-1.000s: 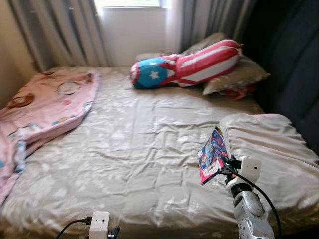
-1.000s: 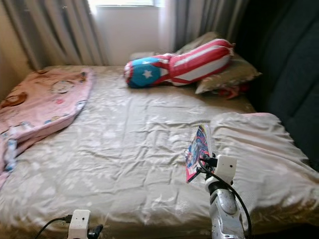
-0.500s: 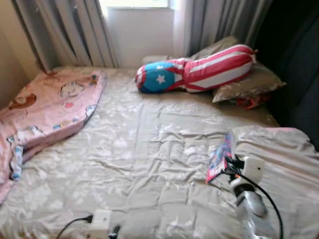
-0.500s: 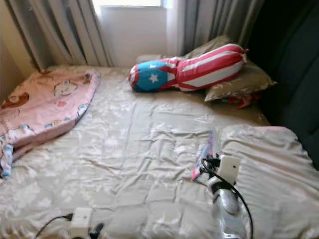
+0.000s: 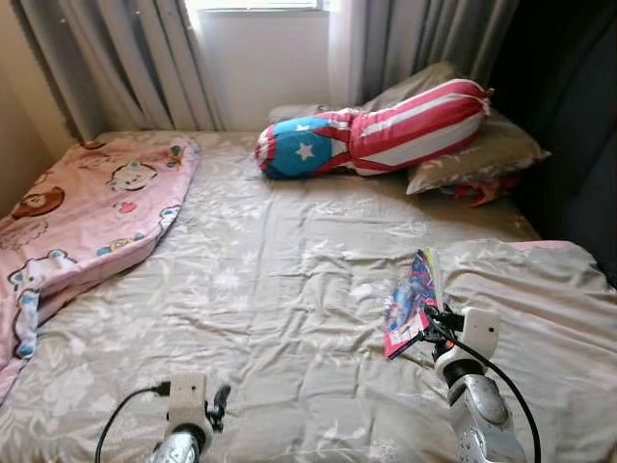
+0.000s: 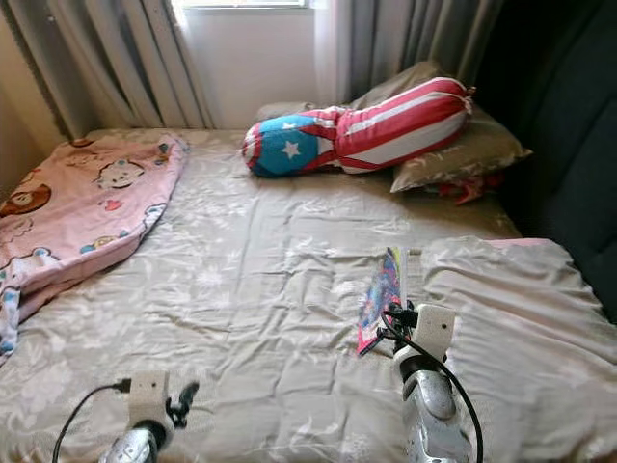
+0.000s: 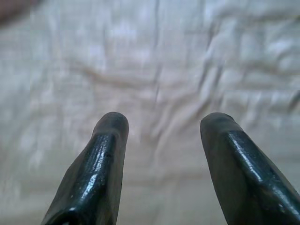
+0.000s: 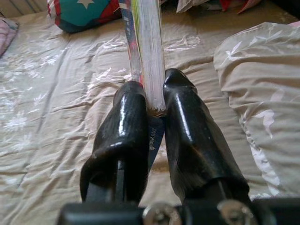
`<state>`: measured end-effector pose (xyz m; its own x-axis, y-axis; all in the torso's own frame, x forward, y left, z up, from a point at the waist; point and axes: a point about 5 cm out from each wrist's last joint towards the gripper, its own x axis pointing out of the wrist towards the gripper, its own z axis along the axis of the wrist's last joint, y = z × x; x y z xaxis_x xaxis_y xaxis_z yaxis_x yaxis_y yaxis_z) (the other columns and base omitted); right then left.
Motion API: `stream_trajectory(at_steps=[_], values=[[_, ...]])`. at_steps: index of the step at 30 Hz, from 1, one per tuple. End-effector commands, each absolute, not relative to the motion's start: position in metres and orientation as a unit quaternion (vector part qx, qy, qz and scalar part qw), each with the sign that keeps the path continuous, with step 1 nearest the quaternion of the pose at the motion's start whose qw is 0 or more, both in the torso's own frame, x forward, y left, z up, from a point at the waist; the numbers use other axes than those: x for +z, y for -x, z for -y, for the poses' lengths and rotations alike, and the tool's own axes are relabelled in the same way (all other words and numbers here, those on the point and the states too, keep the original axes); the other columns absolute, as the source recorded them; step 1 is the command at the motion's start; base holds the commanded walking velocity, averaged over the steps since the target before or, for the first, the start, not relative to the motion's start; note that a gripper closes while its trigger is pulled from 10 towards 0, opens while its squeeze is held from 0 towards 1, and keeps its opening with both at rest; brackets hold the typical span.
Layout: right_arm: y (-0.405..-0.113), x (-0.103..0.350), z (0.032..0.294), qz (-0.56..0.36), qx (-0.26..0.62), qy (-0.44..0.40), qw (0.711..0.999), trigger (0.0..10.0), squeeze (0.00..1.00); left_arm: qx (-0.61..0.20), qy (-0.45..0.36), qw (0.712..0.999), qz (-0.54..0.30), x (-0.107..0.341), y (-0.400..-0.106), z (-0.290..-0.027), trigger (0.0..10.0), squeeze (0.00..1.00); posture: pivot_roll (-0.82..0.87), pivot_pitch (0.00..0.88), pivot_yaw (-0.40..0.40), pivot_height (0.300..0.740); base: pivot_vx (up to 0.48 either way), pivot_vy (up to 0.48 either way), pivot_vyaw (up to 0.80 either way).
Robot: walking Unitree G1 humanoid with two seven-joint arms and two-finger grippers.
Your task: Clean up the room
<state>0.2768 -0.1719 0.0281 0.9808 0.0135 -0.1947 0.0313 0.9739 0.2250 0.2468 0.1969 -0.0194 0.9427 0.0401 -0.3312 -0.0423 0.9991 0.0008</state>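
A colourful book (image 5: 412, 301) stands on edge above the beige bed sheet (image 5: 270, 289), held up by my right gripper (image 5: 427, 328) at the right of the bed. The two black fingers (image 8: 126, 126) pinch the book (image 8: 146, 47) by its lower edge. Low at the front left, my left gripper (image 5: 217, 400) hovers over the sheet; its fingers (image 7: 105, 154) stand apart with nothing but sheet between them.
A pink cartoon blanket (image 5: 87, 217) lies over the left side of the bed. A star-and-stripes bolster (image 5: 376, 130) rests on beige pillows (image 5: 477, 149) at the head. A folded beige cover (image 5: 540, 309) sits at the right. Curtains (image 5: 116, 63) and a window are behind.
The camera has shifted and steadied. My left arm has risen further into view at the bottom left. The right gripper still holds the book upright.
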Motion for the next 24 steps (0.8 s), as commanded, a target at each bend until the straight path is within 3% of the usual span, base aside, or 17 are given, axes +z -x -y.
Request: stream_trajectory(at_steps=[1, 5, 14, 24], values=[[-0.281, 0.04, 0.171, -0.067, 0.001, -0.11, 0.992, 10.0, 0.0, 0.016, 0.005, 0.989, -0.146, -0.014, -0.248, -0.199, 10.0, 0.0, -0.04, 0.0, 0.023, 0.726, 0.0, 0.0, 0.0], [-0.281, 0.042, 0.171, -0.059, 0.005, -0.1, 0.993, 10.0, 0.0, 0.026, 0.0, 0.996, -0.087, 0.003, -0.25, -0.211, 10.0, 0.0, -0.03, 0.0, 0.018, 0.726, 0.0, 0.0, 0.0], [-0.281, 0.042, 0.164, -0.058, 0.015, -0.109, 0.992, 10.0, 0.0, 0.031, 0.0, 0.999, -0.042, 0.02, -0.252, -0.21, 10.0, 0.0, -0.04, 0.0, 0.021, 0.726, 0.0, 0.0, 0.0], [-0.282, 0.039, 0.161, -0.079, 0.023, -0.103, 0.991, 10.0, 0.0, 0.034, 0.012, 0.999, -0.039, 0.026, -0.257, -0.204, 10.0, 0.0, -0.04, 0.0, 0.024, 0.721, 0.0, 0.0, 0.0]])
